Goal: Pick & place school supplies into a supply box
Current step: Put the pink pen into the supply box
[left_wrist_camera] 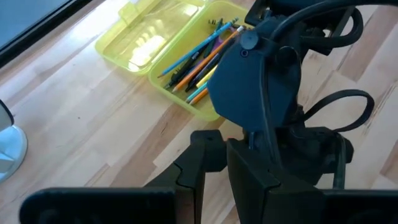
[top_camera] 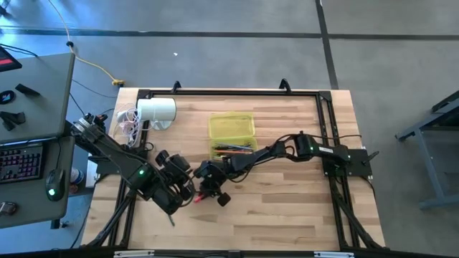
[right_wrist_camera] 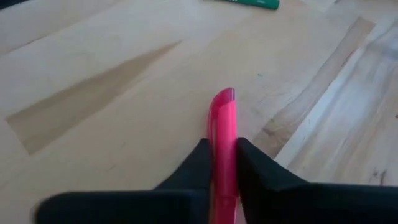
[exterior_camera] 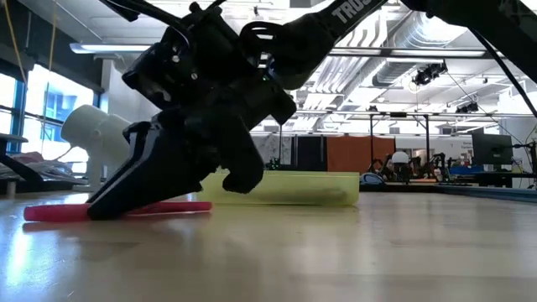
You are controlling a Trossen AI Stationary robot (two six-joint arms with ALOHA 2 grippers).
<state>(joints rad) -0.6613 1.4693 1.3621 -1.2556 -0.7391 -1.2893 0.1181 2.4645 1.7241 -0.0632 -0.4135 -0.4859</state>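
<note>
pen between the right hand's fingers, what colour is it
Pink pen; clearest in the right wrist view.

White letters "TRO" (the rest cut off) run along the dark arm (exterior_camera: 352, 17).

Overhead view looks straight down; low view sits level at tabletop; both share the supply box (top_camera: 232, 127); 2 wrist views look close at the tabletop.
</note>
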